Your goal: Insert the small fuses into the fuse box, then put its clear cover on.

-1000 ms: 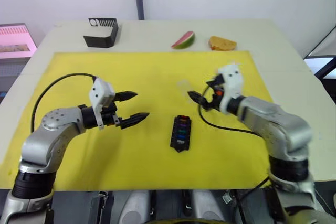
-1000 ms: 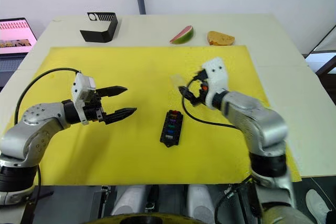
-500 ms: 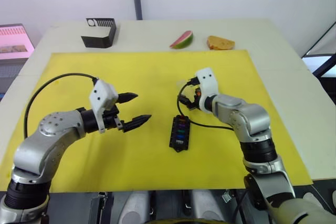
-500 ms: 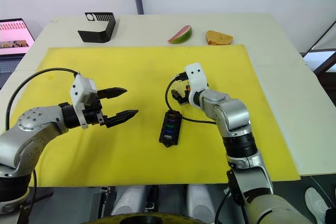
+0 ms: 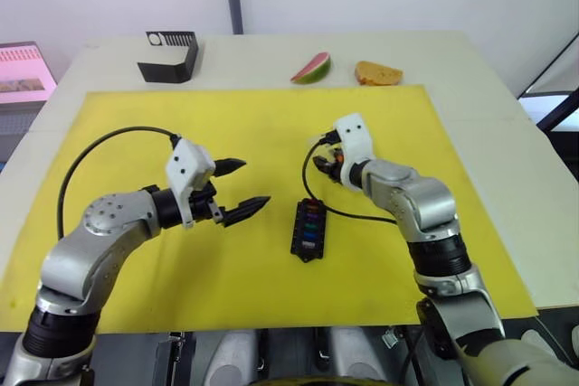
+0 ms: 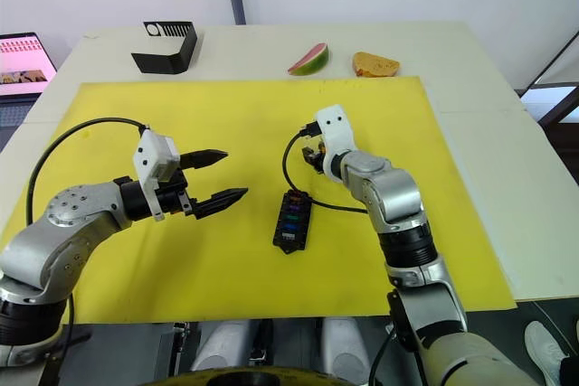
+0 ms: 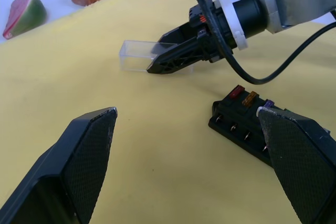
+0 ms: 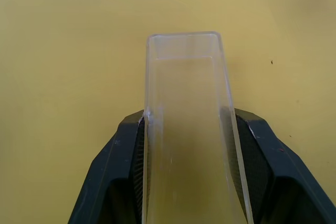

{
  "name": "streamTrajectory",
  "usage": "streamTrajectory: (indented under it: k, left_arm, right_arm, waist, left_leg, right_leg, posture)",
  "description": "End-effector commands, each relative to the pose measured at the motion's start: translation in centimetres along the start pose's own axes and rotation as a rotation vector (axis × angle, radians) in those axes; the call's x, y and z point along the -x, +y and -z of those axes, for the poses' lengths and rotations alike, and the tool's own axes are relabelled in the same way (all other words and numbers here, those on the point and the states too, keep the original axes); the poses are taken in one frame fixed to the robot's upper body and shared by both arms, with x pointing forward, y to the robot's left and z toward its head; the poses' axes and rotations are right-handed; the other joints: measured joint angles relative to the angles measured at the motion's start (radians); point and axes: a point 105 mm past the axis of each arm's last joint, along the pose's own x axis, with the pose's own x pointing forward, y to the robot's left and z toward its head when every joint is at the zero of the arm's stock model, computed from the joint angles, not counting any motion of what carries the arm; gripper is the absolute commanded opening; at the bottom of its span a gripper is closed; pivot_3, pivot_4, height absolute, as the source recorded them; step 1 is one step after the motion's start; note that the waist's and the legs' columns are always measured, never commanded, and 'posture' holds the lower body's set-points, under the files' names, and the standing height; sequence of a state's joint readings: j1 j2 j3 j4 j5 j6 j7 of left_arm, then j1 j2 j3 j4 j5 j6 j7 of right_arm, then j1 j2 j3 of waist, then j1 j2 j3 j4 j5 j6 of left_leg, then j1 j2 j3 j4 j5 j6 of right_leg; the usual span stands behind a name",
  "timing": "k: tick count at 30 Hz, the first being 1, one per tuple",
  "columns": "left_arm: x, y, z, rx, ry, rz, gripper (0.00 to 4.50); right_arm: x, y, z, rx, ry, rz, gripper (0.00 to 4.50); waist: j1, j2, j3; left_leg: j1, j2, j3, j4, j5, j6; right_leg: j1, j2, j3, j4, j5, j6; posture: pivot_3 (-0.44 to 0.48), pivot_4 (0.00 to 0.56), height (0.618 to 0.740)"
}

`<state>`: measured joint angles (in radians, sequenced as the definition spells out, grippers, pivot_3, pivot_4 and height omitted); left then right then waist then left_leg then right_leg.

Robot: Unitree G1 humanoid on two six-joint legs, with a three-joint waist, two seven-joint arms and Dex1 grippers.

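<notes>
Left hand (image 5: 237,191) hovers over the yellow mat (image 5: 136,124), fingers spread apart and holding nothing, pointed toward the fuse box (image 5: 308,228) but well short of it.

Fuse box lies flat on the mat between the two arms. Its slots are filled with the small fuses (image 5: 310,222), in red, amber, violet, blue and green. Insertion is judged complete as far as can be seen.

Right hand (image 8: 190,156) is clamped on the clear cover (image 8: 185,114), one finger against each long side. In the left wrist view the cover (image 7: 139,56) sits low on the mat, just beyond the box and apart from it.

Remaining work, by judgement: carry the cover over the box, align it and press it home.

Change from one second ago: the right arm has folded inward and the hand has come down onto the cover; the left hand has edged slightly toward the box. The box has not moved.

Elsewhere on the surface: a black holder (image 5: 169,56), a melon slice (image 5: 311,69) and a bread piece (image 5: 380,73) at the far edge.
</notes>
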<state>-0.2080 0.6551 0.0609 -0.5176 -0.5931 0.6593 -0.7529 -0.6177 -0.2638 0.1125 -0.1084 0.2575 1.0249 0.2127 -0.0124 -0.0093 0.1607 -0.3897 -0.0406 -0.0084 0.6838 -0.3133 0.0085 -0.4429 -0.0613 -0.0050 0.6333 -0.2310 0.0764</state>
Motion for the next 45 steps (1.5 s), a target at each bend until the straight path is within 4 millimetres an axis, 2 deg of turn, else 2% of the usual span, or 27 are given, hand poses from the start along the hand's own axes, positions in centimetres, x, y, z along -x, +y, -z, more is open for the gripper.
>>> streamTrajectory:
  k: [1, 4, 7, 11, 18, 32, 45]
  left_arm:
    - [-0.3, -2.9, -0.6, 0.013, -0.012, 0.063, 4.5]
    - [-0.4, -4.6, 0.1, 0.022, 0.003, 0.039, 4.5]
    - [-0.5, -5.9, 1.0, 0.005, 0.031, 0.034, 4.5]
    - [-1.8, -7.8, 3.7, 0.009, 0.107, 0.088, 4.5]
    - [-3.7, -8.4, 5.1, -0.028, 0.104, 0.084, 4.5]
    - [-5.4, -9.2, 5.6, 0.002, 0.093, 0.001, 4.5]
    - [-6.5, -8.2, 6.6, -0.015, 0.13, -0.086, 4.5]
  right_arm:
    - [2.7, -2.0, -1.8, 0.051, -0.096, 0.045, 1.71]
    - [4.9, -4.0, -1.0, 0.073, -0.087, 0.1, 1.71]
    - [6.6, -5.0, 0.0, 0.083, -0.058, 0.13, 1.71]
    - [7.8, -6.5, 0.6, 0.058, -0.029, 0.182, 1.71]
    - [8.1, -6.7, 0.5, 0.042, -0.036, 0.195, 1.71]
    - [8.3, -7.3, 0.7, 0.029, -0.033, 0.207, 1.71]
    - [8.0, -7.1, 0.3, 0.028, -0.034, 0.193, 1.71]
  waist:
    - [0.001, 0.0, 0.0]
    - [0.002, 0.0, 0.0]
    - [0.002, 0.0, 0.0]
    - [0.001, 0.001, -0.001]
    - [0.003, 0.001, 0.0]
    - [0.003, 0.001, 0.0]
    - [0.006, 0.001, -0.001]
  left_leg:
    - [0.0, 0.0, 0.0, 0.0, -0.001, 0.001]
    - [-0.001, 0.0, 0.0, 0.0, -0.002, 0.003]
    - [0.0, 0.0, 0.0, 0.0, -0.004, 0.006]
    - [0.001, 0.0, 0.0, 0.0, -0.004, 0.006]
    - [0.001, 0.0, 0.0, 0.0, -0.004, 0.006]
    - [0.001, 0.0, 0.0, 0.0, -0.004, 0.007]
    - [0.001, 0.0, 0.0, 0.0, -0.004, 0.007]
  right_leg:
    - [0.0, 0.0, 0.0, 0.0, 0.0, 0.0]
    - [0.001, -0.001, 0.0, -0.002, 0.0, 0.0]
    - [0.001, -0.001, 0.0, -0.002, 0.0, 0.0]
    - [0.001, 0.0, 0.0, -0.001, 0.0, 0.0]
    - [0.002, 0.0, 0.0, -0.001, 0.0, 0.0]
    - [0.002, 0.0, 0.0, -0.001, 0.0, 0.0]
    - [0.002, 0.0, 0.0, -0.001, 0.0, 0.0]
  posture:
    - [0.0, 0.15, 0.74]
    - [0.0, 0.15, 0.74]
    - [0.0, 0.15, 0.74]
    - [0.0, 0.15, 0.74]
    - [0.0, 0.15, 0.74]
    - [0.0, 0.15, 0.74]
    - [0.0, 0.15, 0.74]
